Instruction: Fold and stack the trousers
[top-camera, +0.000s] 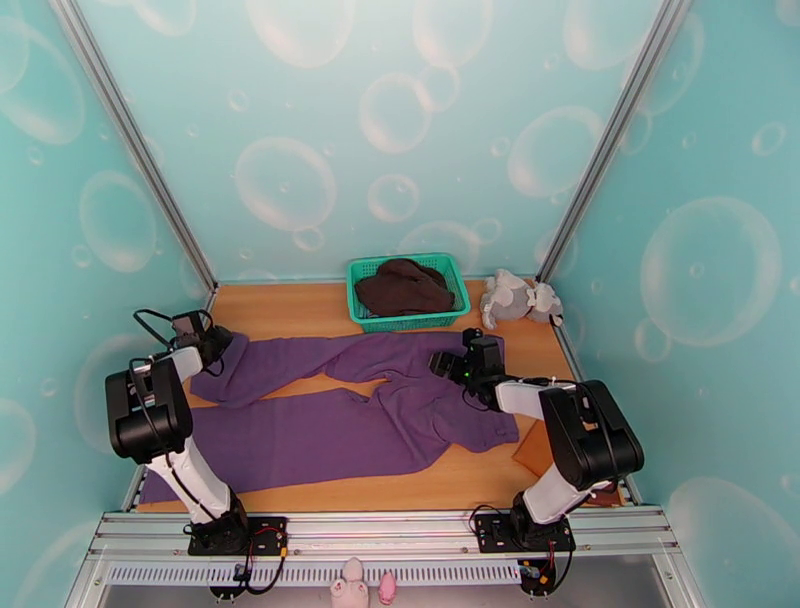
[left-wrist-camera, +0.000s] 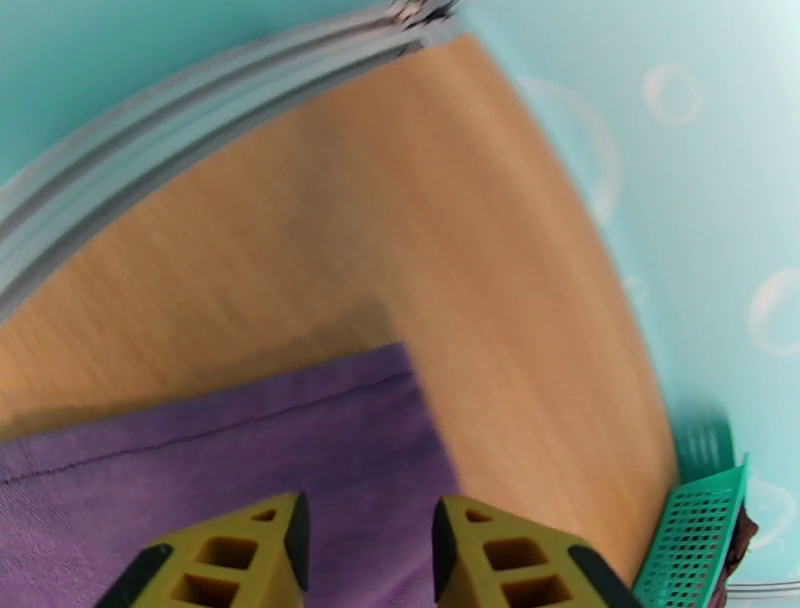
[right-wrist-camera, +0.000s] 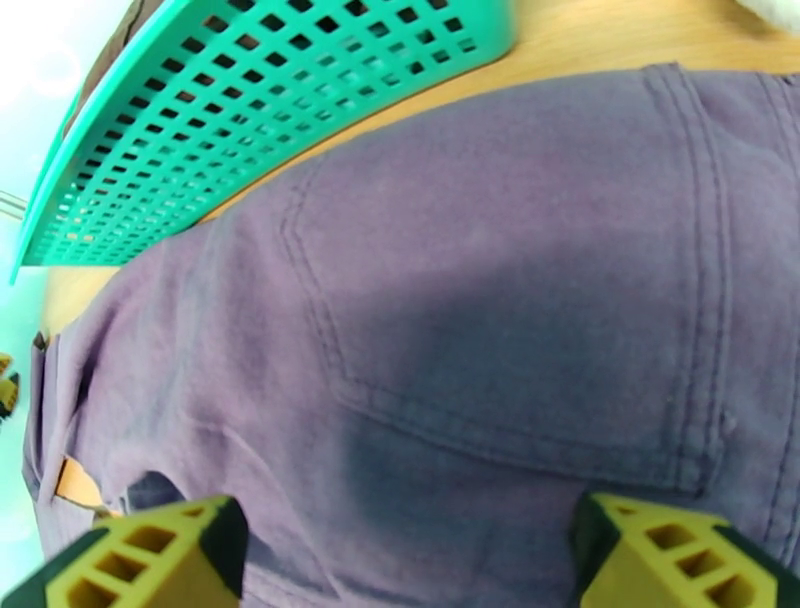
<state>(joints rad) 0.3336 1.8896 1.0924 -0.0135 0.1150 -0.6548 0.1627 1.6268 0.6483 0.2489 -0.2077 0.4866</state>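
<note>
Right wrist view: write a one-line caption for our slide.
Open right gripper above the back pocket of the purple trousers, green basket beyond.

Green basket (top-camera: 408, 322): on wooden table (top-camera: 290, 300). Dark brown garment (top-camera: 403, 287): heaped inside the basket. Grey plush toy (top-camera: 518, 298): just right of the basket.

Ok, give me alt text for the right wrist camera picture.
Purple trousers lie on a wooden table, a stitched back pocket facing up. The right gripper is open above them, and a green basket sits at the top left.
</note>
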